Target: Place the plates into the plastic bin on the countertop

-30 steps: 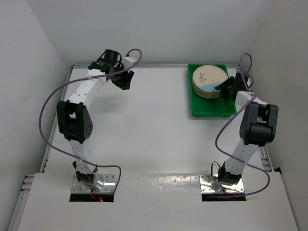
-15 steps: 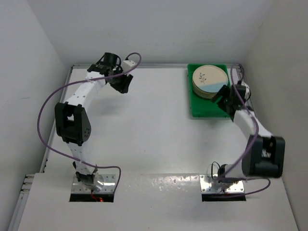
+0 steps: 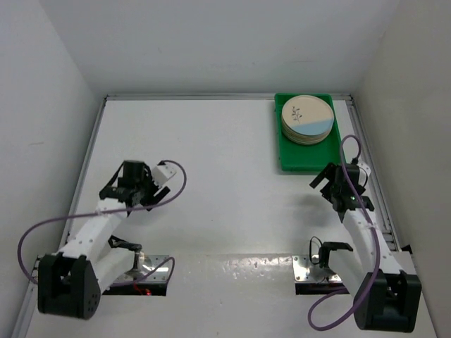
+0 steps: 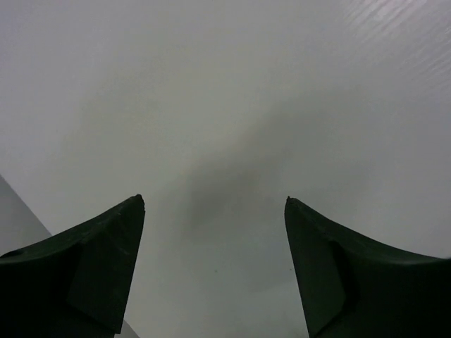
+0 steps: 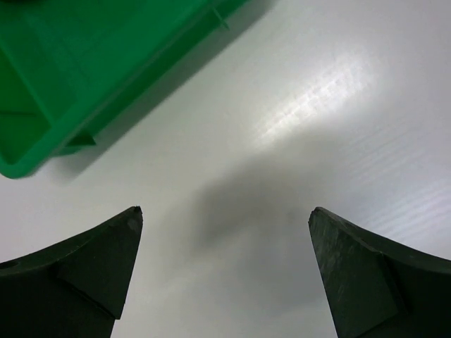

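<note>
Top view, left to right.

Left gripper (image 4: 215,204): sits at about 8 o'clock on the countertop (image 3: 211,155), close to its own base. In its wrist view the jaws stand apart with only bare white surface between them. It carries nothing.

The plates (image 3: 307,120): one stack at about 1 o'clock, lying in the far half of the plastic bin (image 3: 310,160). The top plate shows a blue segment and a dark sprig. We cannot count the plates in the stack from here. We see no plate out on the white surface.

Right gripper (image 5: 225,211): at about 4 o'clock, just beside the near right corner of the bin but apart from it. The bin's near left corner shows at 10 o'clock in its wrist view. Its jaws are spread wide and empty.

Step in hand, our judgement: loading looks finished, since every plate in sight is already in the bin and both grippers are free.

Next move, our judgement: no grasp is called for. The arms only need to settle at rest, the right one keeping off the bin wall so the stack is not nudged
</note>
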`<state>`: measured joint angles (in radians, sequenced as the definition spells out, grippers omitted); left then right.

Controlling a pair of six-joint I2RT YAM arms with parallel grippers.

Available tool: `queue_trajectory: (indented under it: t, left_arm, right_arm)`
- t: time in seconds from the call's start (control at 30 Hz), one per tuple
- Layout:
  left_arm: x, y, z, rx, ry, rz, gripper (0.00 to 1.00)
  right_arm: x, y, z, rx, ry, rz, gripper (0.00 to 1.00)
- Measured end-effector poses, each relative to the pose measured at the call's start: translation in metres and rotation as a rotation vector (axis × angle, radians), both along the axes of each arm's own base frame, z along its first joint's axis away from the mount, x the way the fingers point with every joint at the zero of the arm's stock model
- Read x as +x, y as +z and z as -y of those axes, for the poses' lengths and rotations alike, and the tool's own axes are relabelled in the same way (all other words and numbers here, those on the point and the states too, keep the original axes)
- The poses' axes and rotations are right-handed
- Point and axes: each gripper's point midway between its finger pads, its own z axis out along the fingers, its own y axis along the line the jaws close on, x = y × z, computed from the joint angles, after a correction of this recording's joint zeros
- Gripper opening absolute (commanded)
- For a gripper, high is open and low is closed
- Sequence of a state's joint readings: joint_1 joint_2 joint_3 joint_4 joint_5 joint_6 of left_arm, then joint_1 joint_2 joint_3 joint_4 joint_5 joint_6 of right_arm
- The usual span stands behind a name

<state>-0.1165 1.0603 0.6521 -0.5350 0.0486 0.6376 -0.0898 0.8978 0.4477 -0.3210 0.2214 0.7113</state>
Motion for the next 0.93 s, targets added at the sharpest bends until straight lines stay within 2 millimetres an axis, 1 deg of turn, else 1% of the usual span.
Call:
queue_trajectory:
  t: [0.07, 0.13, 0.27, 0.33, 0.5, 0.93]
  left_arm:
    - [-0.009, -0.01, -0.009, 0.001, 0.06, 0.077, 0.86]
    - [-0.01, -0.011, -0.013, -0.01, 0.099, 0.138, 0.87]
    - [0.006, 0.0, -0.016, -0.041, 0.172, 0.237, 0.94]
    - [0.012, 0.0, -0.017, -0.055, 0.206, 0.255, 0.97]
    - [0.016, -0.006, -0.019, -0.08, 0.264, 0.249, 0.97]
    - [0.014, -0.013, -0.021, -0.099, 0.299, 0.252, 0.98]
  right_arm:
    - [-0.011, -0.009, -0.002, 0.013, -0.007, -0.034, 1.0]
    - [-0.021, -0.018, -0.007, 0.033, 0.006, -0.056, 1.0]
    - [-0.036, -0.031, -0.016, 0.067, 0.031, -0.031, 1.0]
    - [-0.041, -0.035, -0.018, 0.071, 0.037, -0.011, 1.0]
    - [-0.046, -0.042, -0.019, 0.064, 0.046, 0.018, 1.0]
    - [-0.045, -0.04, -0.021, 0.052, 0.082, 0.025, 1.0]
